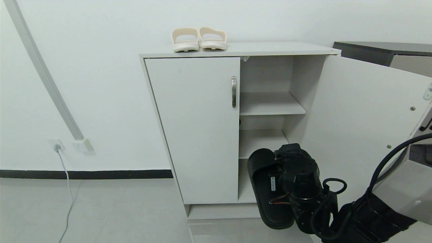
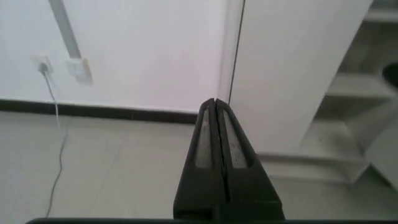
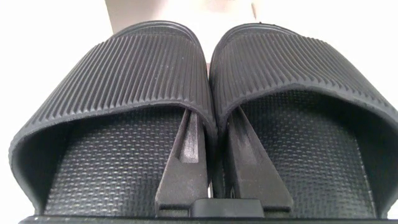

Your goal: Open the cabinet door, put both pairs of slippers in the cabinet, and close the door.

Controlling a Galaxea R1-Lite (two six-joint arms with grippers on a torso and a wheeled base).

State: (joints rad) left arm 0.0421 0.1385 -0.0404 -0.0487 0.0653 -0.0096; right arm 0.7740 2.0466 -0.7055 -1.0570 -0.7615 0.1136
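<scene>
As right claw [image 3: 213, 118] clamps two black slippers [image 1: 266, 189], left claw [image 2: 214, 104] closed, two cream slippers [image 1: 199, 39] top the cabinet [image 1: 192, 128].

- A plain indoor room, like a home entryway or a bare test room; which of the two cannot be told.
- A white shoe cabinet [image 1: 192, 135] with shelves [image 1: 270, 104] stands against the far wall [image 1: 101, 84], with cream slippers [image 1: 199, 39] on top.
- Grey floor tiles [image 1: 118, 209] meet a black skirting strip [image 1: 84, 174].
- At the left, a wall socket [image 1: 56, 145] with a plugged-in cable [image 1: 69, 195] and slanting cable trunking [image 1: 44, 74].
- A dark-topped grey unit [image 1: 381, 50] stands at the far right.
</scene>
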